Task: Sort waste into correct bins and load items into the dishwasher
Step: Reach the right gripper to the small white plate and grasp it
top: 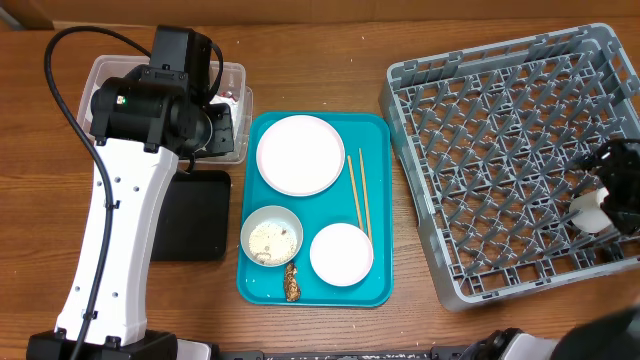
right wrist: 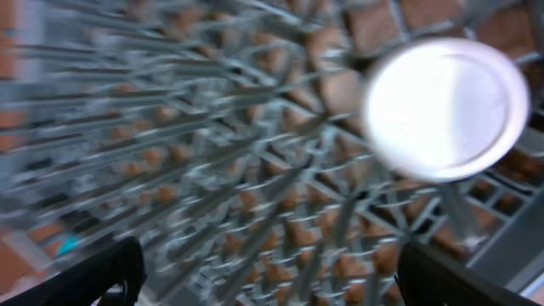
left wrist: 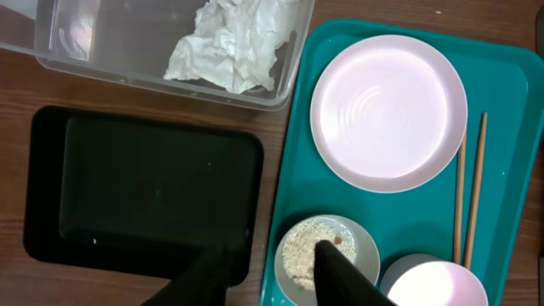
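The left fingers (left wrist: 344,276) stand apart and empty near the black tray (left wrist: 127,187), the napkin (left wrist: 234,42) lies in the tub (left wrist: 102,47), and the right fingers (right wrist: 106,272), spread wide, hang above the cup (right wrist: 446,110) at 4 o'clock in the rack (right wrist: 212,170).

Table (top: 320,60): serving tray (top: 382,250) at centre; dish rack (top: 480,150) to its right; tub (top: 232,70) at far left; shallow tray (top: 195,215) in front of the tub, just left of the serving tray
In tub: napkin (left wrist: 238,41)
On serving tray: plate (top: 300,154) at far end; chopsticks (top: 359,195) side by side, right of plate; bowl (top: 247,232) near left, rice grains (top: 272,240) inside; second bowl (top: 341,254) near right; food scrap (top: 292,282) at near edge, between the bowls
In dish rack: cup (top: 590,212), right side
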`<state>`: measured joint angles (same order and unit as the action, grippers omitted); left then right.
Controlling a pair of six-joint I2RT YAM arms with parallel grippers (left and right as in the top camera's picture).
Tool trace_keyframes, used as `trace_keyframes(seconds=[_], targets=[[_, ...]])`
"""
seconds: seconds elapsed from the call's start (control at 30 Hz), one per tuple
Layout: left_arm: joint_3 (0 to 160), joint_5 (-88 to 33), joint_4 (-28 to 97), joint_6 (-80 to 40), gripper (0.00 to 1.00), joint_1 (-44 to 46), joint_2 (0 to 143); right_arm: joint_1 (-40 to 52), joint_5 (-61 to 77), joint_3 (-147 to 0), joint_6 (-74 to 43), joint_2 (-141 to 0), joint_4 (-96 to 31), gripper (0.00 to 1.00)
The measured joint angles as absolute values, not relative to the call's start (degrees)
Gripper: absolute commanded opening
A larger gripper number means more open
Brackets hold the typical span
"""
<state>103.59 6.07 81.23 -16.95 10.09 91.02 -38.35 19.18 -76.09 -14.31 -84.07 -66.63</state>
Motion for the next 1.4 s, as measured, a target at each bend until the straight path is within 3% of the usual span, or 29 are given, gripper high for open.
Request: trace_keyframes(seconds=[0.17, 0.3, 0.6, 0.83, 1.1, 1.17, 1.4], targets=[[103.59, 6.09, 81.28, -17.61, 0.72, 10.09, 91.02, -30.26, 25.67, -76.69, -9.93, -75.68, -67.42, 0.94], [103.59, 6.09, 81.56, -17.87, 0.81, 10.09, 91.02, -15.7, 28.12, -76.93, -6.68, -74.52, -70.52, 0.94], [103.59, 6.09, 82.32, -17.89, 0.83, 10.09, 91.02, 16.45, 23.75, -76.9, -5.78, -80.42, -72.66, 0.96], [103.59, 6.11, 82.43, -17.87, 0.83, 10.09, 91.02, 27.64, 19.16, -76.9, -10.57, -90.72, -73.08, 0.94], [103.59, 6.09, 82.54, -17.87, 0.84, 10.09, 91.02, 32.53, 16.47, -73.87, -15.07, -98.67, -70.57, 0.92], [103.59, 6.11, 82.52, -17.87, 0.84, 10.09, 91.02, 33.1, 16.01, -71.64, -15.94, -99.98, -67.96, 0.88], [103.59, 6.09, 82.54, -17.87, 0.84, 10.09, 91.02, 33.52, 15.51, -64.95, -17.43, -101.67, -61.1, 0.44]])
